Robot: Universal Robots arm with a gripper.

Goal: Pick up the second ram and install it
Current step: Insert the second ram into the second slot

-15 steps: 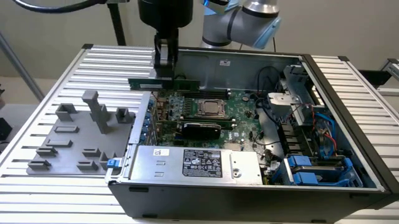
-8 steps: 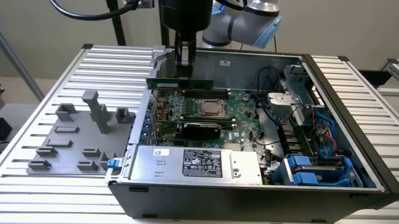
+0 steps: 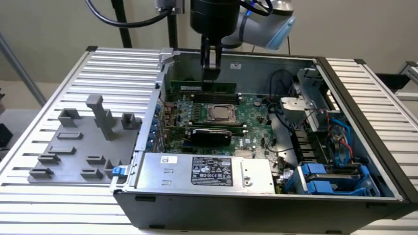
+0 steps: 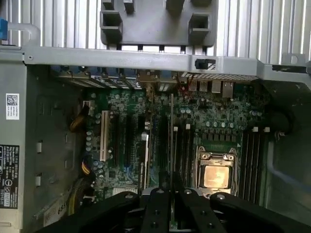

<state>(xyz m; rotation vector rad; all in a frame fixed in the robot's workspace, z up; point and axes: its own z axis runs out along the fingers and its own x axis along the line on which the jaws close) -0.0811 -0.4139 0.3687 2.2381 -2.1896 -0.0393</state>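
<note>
At twelve o'clock from the square silver CPU socket [image 3: 220, 112] in the exterior view, black two-fingered gripper [image 3: 210, 76] down inside the open grey computer case [image 3: 261, 208], fingers drawn close and pinching the second ram [image 3: 219, 86], a long thin green circuit-board stick. Level along the memory slots of the large green motherboard [image 3: 256, 117]; not seated, well above them. Long black rectangular card [image 3: 209, 134] at six o'clock from the socket, silver labelled power supply [image 3: 202, 171] further along at six, grey moulded fixture plate [image 3: 81, 147] at nine o'clock outside the case, blue drive brackets [image 3: 330, 178] at four. Through the wrist view, second ram [image 4: 171, 141] edge-on, a thin line between the finger pads [image 4: 158, 208] of the gripper [image 4: 171, 194], over black slots just beside the socket [image 4: 216, 175]; white expansion slot [image 4: 103, 136] well apart.
</note>
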